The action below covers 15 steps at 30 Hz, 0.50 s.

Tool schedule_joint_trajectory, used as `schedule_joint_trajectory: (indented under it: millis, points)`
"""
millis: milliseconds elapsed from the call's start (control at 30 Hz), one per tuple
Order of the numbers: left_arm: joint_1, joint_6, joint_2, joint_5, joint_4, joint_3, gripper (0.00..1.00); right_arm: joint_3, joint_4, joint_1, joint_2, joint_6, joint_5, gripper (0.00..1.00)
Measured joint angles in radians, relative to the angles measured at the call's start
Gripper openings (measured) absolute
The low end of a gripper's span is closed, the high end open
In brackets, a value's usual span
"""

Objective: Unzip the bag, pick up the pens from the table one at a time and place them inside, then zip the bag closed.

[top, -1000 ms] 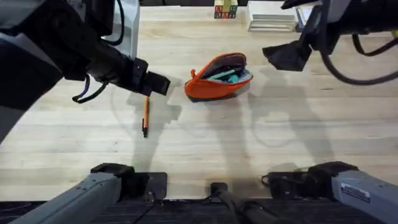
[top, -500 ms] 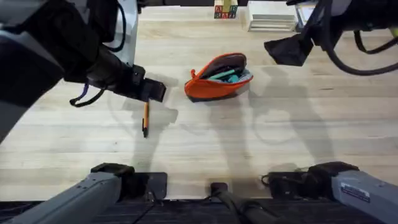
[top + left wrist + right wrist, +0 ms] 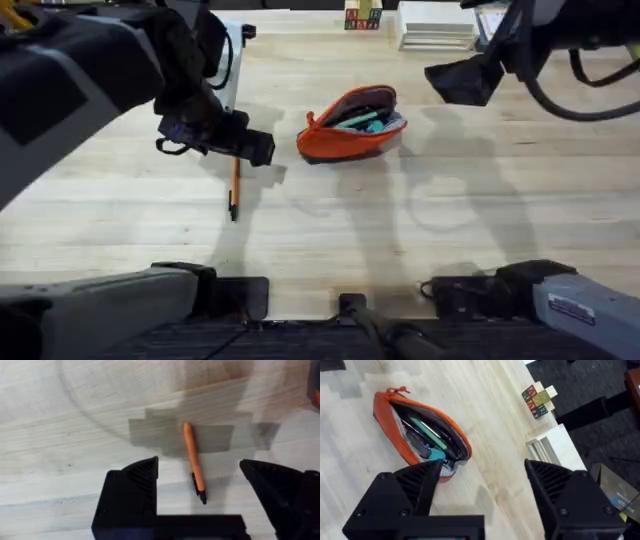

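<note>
Shifted since a second ago: left gripper (image 3: 255,147) now sits over the top end of the orange pen (image 3: 233,187), closer to the table; right gripper (image 3: 462,82) barely moved, well right of bag. Pen's upper end hidden under left gripper overhead; left wrist view shows whole orange pen (image 3: 193,467) lying on the table (image 3: 400,230) between spread fingers, untouched. Left gripper (image 3: 200,495) open, holding nothing. Right gripper (image 3: 482,490) also open, empty. Bag (image 3: 422,440) unzipped; right wrist view shows green pen (image 3: 427,432) inside plus dark contents, hard to make out. Overhead gives only a green sliver at bag mouth.
</note>
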State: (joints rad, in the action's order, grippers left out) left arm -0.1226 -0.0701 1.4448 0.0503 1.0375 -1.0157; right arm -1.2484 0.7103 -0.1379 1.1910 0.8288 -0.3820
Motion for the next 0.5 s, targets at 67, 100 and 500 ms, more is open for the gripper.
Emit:
schedule_joint_trajectory:
  millis: [67, 100, 500]
  points:
    - [0.000, 0.000, 0.022, -0.003, -0.013, 0.000, 0.996, 0.000, 0.000, 0.000, 0.000, 0.000, 0.000, 0.997]
    - [0.000, 0.000, 0.032, -0.005, -0.019, 0.000, 0.996, 0.000, 0.000, 0.000, 0.000, 0.000, 0.000, 0.997]
    - [0.000, 0.003, 0.069, -0.031, -0.082, 0.096, 0.996, 0.000, 0.000, 0.000, 0.000, 0.000, 0.000, 0.998]
